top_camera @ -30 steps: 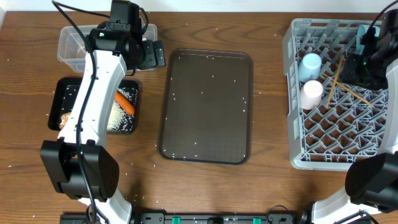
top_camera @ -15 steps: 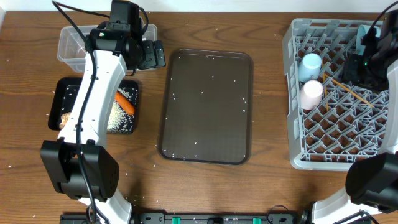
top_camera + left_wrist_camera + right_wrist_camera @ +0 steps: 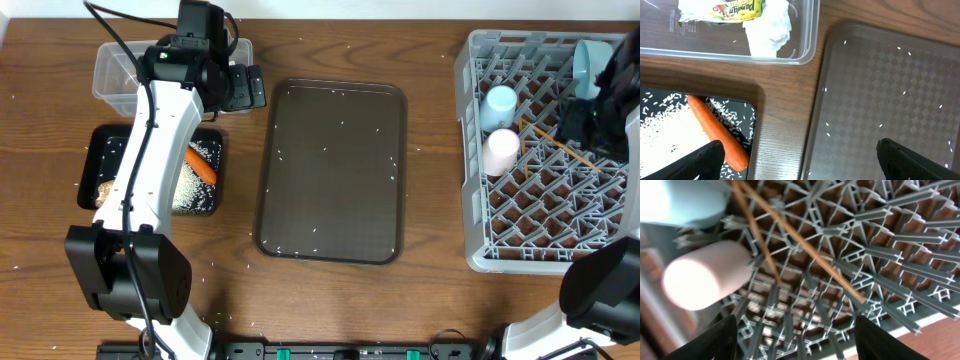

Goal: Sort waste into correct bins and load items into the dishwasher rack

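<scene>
My left gripper is open and empty above the wood between the clear tub and the brown serving tray. The tub holds the yellow-green wrapper and white tissue. The black tray holds the carrot, rice and a brown lump. My right gripper is open and empty over the grey rack. The rack holds the light blue cup, pink cup, chopsticks and a light blue dish.
The dark brown serving tray lies at the table's middle with a few rice grains on it. More grains are scattered on the wooden table. The left arm reaches over the black tray.
The right gripper has moved to the right, uncovering the light blue dish at the rack's far corner. One chopstick has dropped flatter into the rack. The left arm has not moved.
</scene>
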{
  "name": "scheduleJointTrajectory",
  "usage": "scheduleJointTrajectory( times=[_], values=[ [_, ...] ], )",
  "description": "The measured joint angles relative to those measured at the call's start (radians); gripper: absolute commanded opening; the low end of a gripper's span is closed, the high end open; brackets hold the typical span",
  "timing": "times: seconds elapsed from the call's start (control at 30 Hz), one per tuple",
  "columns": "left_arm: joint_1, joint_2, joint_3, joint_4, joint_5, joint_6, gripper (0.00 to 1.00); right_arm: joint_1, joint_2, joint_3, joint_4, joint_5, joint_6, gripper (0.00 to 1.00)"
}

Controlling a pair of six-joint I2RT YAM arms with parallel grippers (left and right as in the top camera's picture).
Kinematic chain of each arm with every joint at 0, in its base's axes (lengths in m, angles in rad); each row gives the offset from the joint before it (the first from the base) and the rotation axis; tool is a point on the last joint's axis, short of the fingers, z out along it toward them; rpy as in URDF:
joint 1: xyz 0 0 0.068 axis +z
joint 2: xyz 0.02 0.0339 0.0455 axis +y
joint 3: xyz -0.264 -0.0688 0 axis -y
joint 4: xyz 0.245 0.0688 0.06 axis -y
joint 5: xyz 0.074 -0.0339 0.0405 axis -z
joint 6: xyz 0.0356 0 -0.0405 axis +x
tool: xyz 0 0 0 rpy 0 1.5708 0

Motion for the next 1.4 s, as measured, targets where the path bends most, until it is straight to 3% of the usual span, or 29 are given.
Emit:
scheduleJointTrajectory(
  times=[0.1,0.37,0.5,0.9,1.03,1.4],
  values=[
    [0.000,0.000,0.000,0.000,0.000,0.000,0.98,-0.029,0.001,-0.067,0.060,0.003,0.014,0.56],
    [0.000,0.000,0.000,0.000,0.000,0.000,0.98,-0.105,0.004,-0.147,0.187,-0.015,0.044,0.58],
    [0.000,0.000,0.000,0.000,0.000,0.000,0.98,-0.128,0.004,-0.183,0.198,-0.031,0.046,0.54],
    [0.000,0.000,0.000,0.000,0.000,0.000,0.98,-0.136,0.007,-0.227,0.230,-0.108,0.014,0.19],
    [0.000,0.000,0.000,0.000,0.000,0.000,0.98,-0.136,0.007,-0.227,0.237,-0.097,0.011,0.01],
    [0.000,0.000,0.000,0.000,0.000,0.000,0.98,-0.136,0.007,-0.225,0.238,-0.154,-0.010,0.01]
  ],
)
